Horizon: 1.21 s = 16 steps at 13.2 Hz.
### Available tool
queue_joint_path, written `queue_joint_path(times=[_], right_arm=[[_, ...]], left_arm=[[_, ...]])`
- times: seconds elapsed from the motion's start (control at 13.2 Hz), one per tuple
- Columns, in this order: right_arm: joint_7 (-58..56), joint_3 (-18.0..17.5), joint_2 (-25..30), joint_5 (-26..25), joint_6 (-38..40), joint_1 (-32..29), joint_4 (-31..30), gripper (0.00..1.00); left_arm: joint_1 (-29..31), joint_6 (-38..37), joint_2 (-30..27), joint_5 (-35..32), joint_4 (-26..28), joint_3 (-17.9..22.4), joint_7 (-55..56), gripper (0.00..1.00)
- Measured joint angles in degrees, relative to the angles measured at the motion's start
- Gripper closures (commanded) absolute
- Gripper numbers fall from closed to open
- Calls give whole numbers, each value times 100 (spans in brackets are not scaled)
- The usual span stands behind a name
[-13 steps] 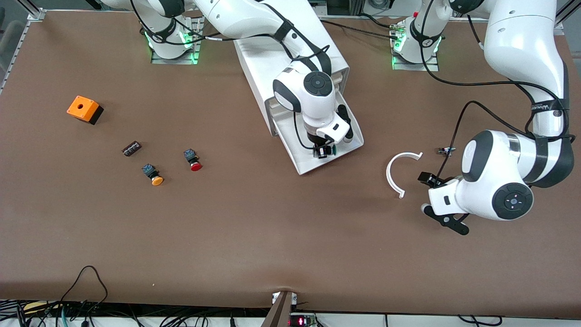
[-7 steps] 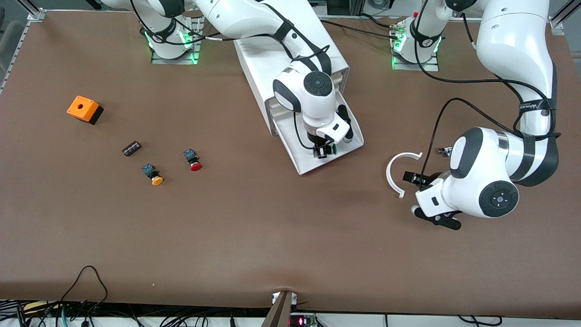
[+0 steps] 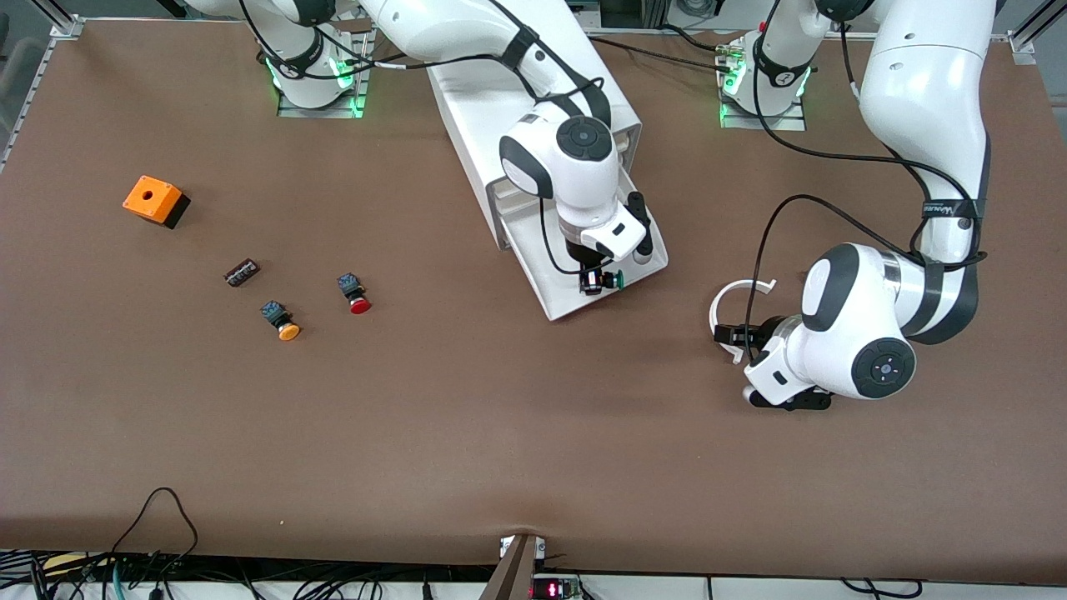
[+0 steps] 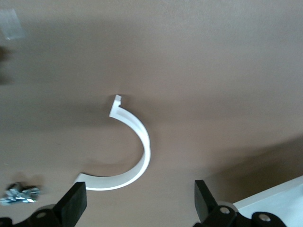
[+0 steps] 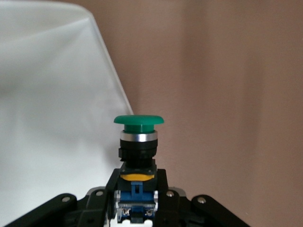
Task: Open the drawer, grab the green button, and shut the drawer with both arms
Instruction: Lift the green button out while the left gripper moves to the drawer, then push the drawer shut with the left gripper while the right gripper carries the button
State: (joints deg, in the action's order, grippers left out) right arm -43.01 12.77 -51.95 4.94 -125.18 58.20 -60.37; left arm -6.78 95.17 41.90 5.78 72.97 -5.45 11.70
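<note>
From the front, the right pincer [image 3: 593, 281] is sitting over the outer end of the open drawer [image 3: 583, 258], closed on the green button [image 3: 614, 280]. Compared with a second ago, this wrist has turned slightly and the button looks a little freer of the drawer floor, so I judge the taking step is under way and the button is being lifted clear. Meanwhile the left arm has been swinging in from its end of the worktop [image 3: 467, 433]; the left pincer [image 3: 733, 335] is now hanging over the white curved strip [image 3: 723, 310], closer to the drawer than before, probably getting ready to push it shut. The cabinet [image 3: 508, 108] is standing between the two bases.

In the left wrist view, the left pincer [image 4: 139, 203] is spread wide with nothing between its fingers, the curved strip [image 4: 137, 146] lying below and a drawer corner [image 4: 277, 196] showing at the edge.

In the right wrist view, the right pincer [image 5: 137, 201] is clamping the button's blue-and-black body, and the button [image 5: 138, 142] is pointing its long axis straight out from the fingers, green cap leading, past the drawer [image 5: 47, 118] edge toward bare worktop.
</note>
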Motion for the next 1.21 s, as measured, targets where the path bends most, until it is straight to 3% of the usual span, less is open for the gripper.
queue_joint_path(times=[0.3, 0.53, 0.91, 1.21], right_arm=[[524, 474, 754, 7, 204, -144, -193, 86], [824, 525, 1202, 285, 260, -667, -787, 86], [1373, 605, 1886, 339, 255, -1286, -2142, 86], [1425, 668, 1986, 337, 252, -1691, -2687, 86]], left_arm=[[-99, 1097, 16, 253, 632, -7, 608, 0], [-442, 1603, 28, 294, 990, -38, 1249, 0], [-1342, 2348, 25, 294, 1442, -54, 2541, 0], [-1571, 2412, -127, 311, 1689, -298, 2793, 0]])
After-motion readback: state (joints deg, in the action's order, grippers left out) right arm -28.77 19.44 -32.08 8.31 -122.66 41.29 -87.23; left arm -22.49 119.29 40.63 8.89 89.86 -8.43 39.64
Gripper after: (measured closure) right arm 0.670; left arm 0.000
